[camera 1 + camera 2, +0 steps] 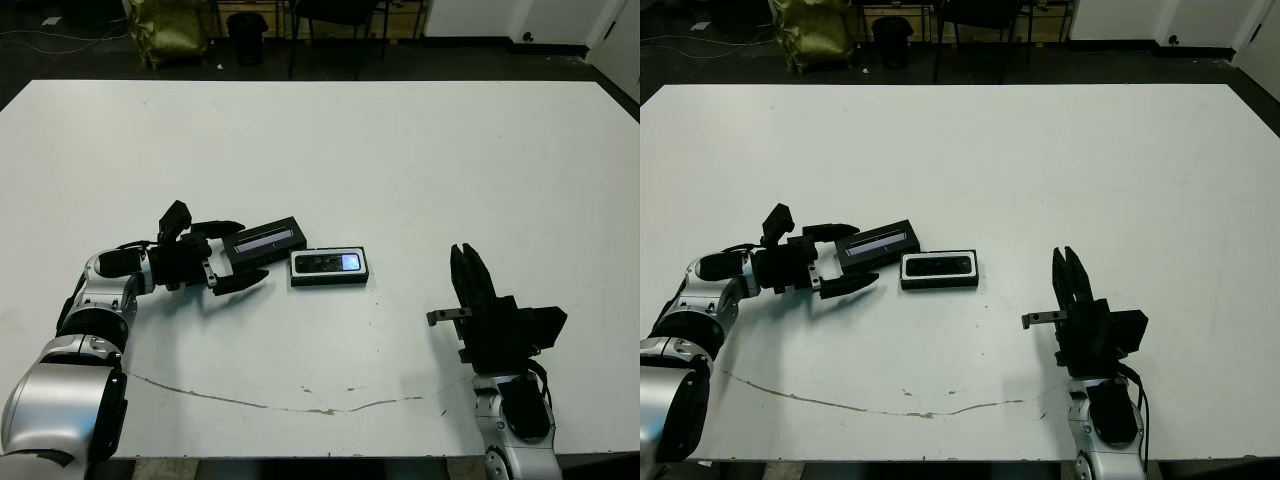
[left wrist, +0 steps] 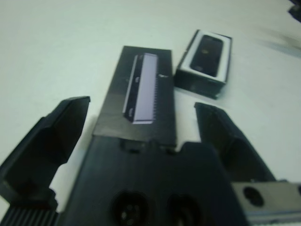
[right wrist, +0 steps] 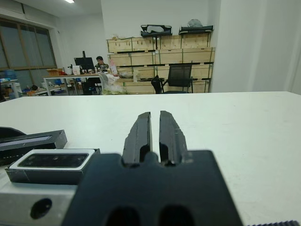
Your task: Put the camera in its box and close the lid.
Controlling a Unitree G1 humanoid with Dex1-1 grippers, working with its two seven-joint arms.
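Left gripper (image 1: 238, 254), jaws spread, straddles the lid (image 1: 264, 240) at frame left to grasp it; camera (image 1: 328, 263) already boxed; right gripper (image 1: 468, 268) clenched, idle.

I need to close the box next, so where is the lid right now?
In the head views the lid lies flat on the table's left half, between the open left gripper's fingers, just beside the box that holds the camera.
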